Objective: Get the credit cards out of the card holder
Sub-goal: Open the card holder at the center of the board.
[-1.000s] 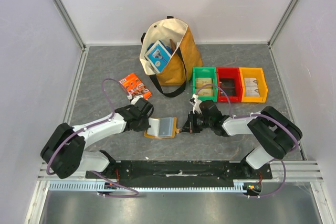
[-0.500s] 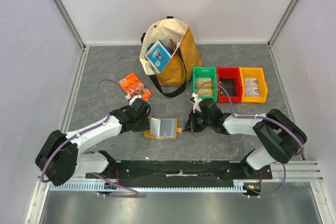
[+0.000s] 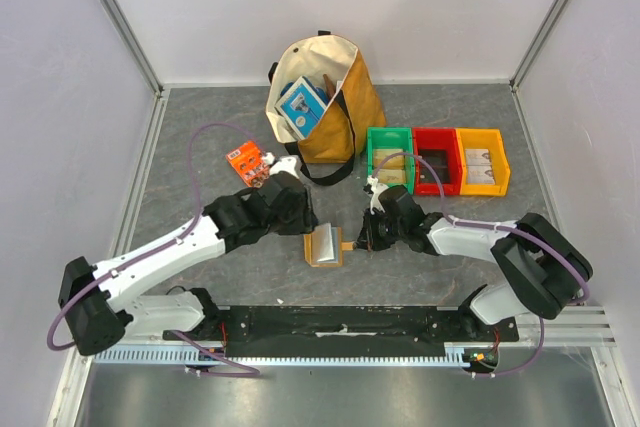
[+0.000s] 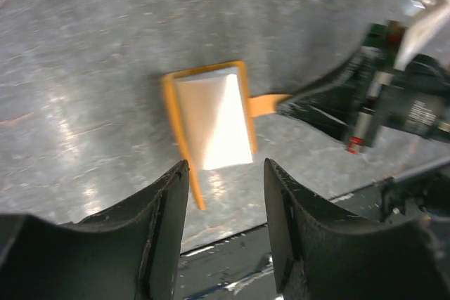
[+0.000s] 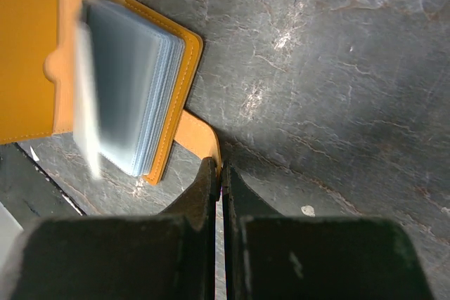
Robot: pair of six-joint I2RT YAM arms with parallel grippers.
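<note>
The card holder (image 3: 325,246) lies on the grey table between the arms, an orange-tan wallet with pale blue-grey pockets (image 5: 133,103). Its left flap (image 5: 28,47) is spread out and one pocket leaf is blurred. My right gripper (image 5: 219,171) is shut on the holder's little closing tab (image 5: 199,137), low on the table (image 3: 362,241). My left gripper (image 4: 225,173) is open and holds nothing. It hovers above the holder (image 4: 211,114), just off its left edge (image 3: 303,225). The credit cards are hidden in the pockets.
A tan tote bag (image 3: 345,112) with a blue-and-white box (image 3: 300,107) stands at the back. An orange printed packet (image 3: 245,161) lies left of it. Green (image 3: 390,137), red (image 3: 435,137) and yellow (image 3: 482,137) bins sit at right. The black base rail (image 3: 340,322) runs along the near edge.
My left gripper opened, let go of the holder's left side and rose to the right. The holder now looks narrower from above. The right gripper stayed shut on the tab.
</note>
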